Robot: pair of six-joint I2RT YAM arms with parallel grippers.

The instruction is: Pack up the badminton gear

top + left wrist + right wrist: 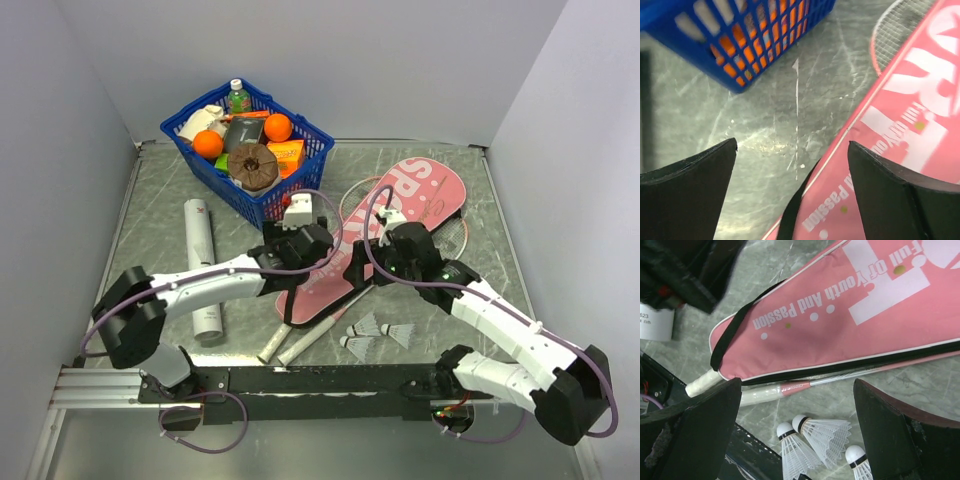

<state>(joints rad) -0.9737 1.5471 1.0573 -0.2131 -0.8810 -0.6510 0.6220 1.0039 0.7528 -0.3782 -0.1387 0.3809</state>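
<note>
The long pink racket bag [415, 205] lies diagonally mid-table. Two whitish racket handles [300, 342] stick out from under its near end. One racket head [457, 235] shows past its right edge. Three white shuttlecocks [376, 331] lie close together in front of the bag. The white tube [203, 270] lies at the left. My left gripper [300, 247] is open and empty over the bag's left edge [900, 130]. My right gripper [385, 257] is open and empty above the bag's near edge [840, 325], a racket handle [760, 395] and the shuttlecocks [827, 435].
A blue plastic basket [215, 175] of groceries stands at the back left, close to the bag and my left gripper; its wall [755, 40] shows in the left wrist view. Grey walls enclose the table on three sides. The black arm rail [320, 380] runs along the near edge.
</note>
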